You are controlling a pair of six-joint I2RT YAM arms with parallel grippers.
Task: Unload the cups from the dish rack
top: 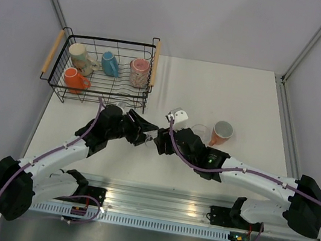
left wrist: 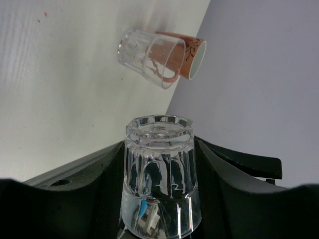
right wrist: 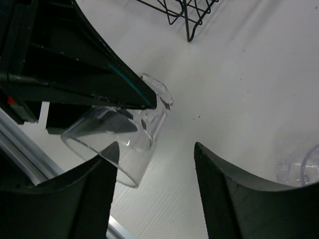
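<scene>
The black wire dish rack stands at the far left. It holds a cream mug, a blue mug, a pink patterned cup and an orange mug. My left gripper is shut on a clear tumbler and holds it over the table's middle, tilted, rim toward the right arm. My right gripper is open right in front of it, one finger beside the tumbler's rim. Another clear glass and a second orange mug stand on the table to the right.
The rack's near corner lies just beyond the two grippers. The standing clear glass and orange mug sit close together right of the table's middle. A metal rail runs along the table's near edge.
</scene>
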